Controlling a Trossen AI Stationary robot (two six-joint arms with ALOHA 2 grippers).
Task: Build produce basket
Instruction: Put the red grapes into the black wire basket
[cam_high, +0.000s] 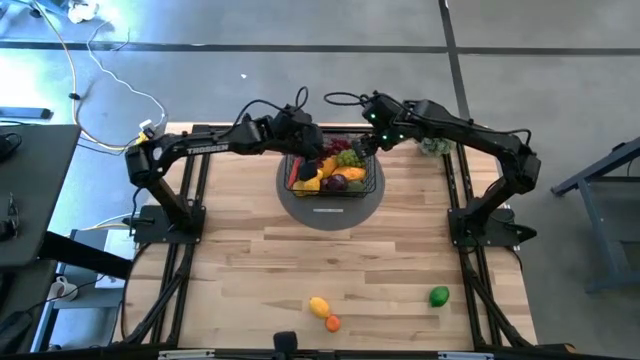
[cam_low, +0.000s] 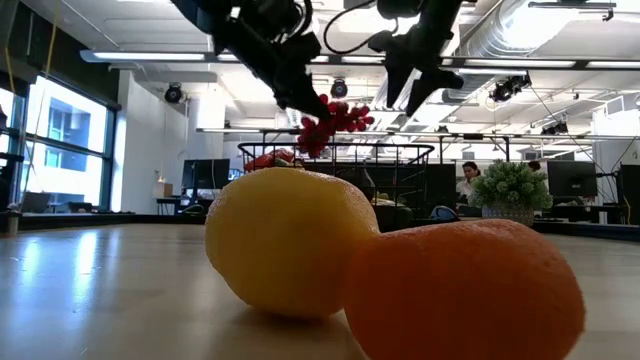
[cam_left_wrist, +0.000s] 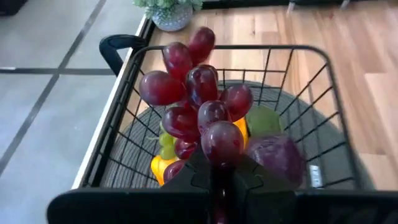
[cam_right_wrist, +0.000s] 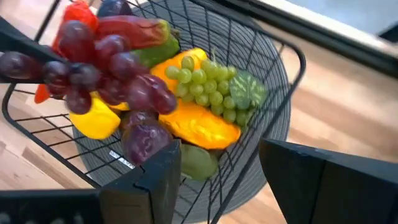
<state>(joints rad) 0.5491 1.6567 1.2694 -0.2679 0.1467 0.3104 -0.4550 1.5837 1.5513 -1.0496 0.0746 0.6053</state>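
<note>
A bunch of red grapes (cam_left_wrist: 193, 93) (cam_low: 335, 120) is in my left gripper (cam_left_wrist: 217, 174) (cam_high: 313, 157), which is shut on it just above the black wire basket (cam_high: 333, 172) (cam_left_wrist: 311, 93). The basket stands on a round grey mat (cam_high: 330, 208). Inside it lie green grapes (cam_right_wrist: 208, 84), an orange mango (cam_right_wrist: 199, 127), a purple plum (cam_right_wrist: 144, 138), a yellow piece (cam_right_wrist: 93, 118) and a red chili (cam_right_wrist: 127, 30). My right gripper (cam_right_wrist: 227, 171) (cam_high: 368, 143) hovers open over the basket's right side and touches nothing. My left gripper pinches the red grape bunch at its near end (cam_left_wrist: 219, 149) between its two fingers. It comes slanting down from the table's left. The bunch sticks out ahead of the fingertips and is lifted clear over the basket's rim (cam_low: 340, 148).
A yellow lemon (cam_high: 318, 305), an orange fruit (cam_high: 332, 322) and a green lime (cam_high: 438, 296) lie near the table's near edge. A potted plant (cam_high: 434, 147) stands at the far right, behind my right arm. A person sits in the room beyond the table (cam_low: 468, 178).
</note>
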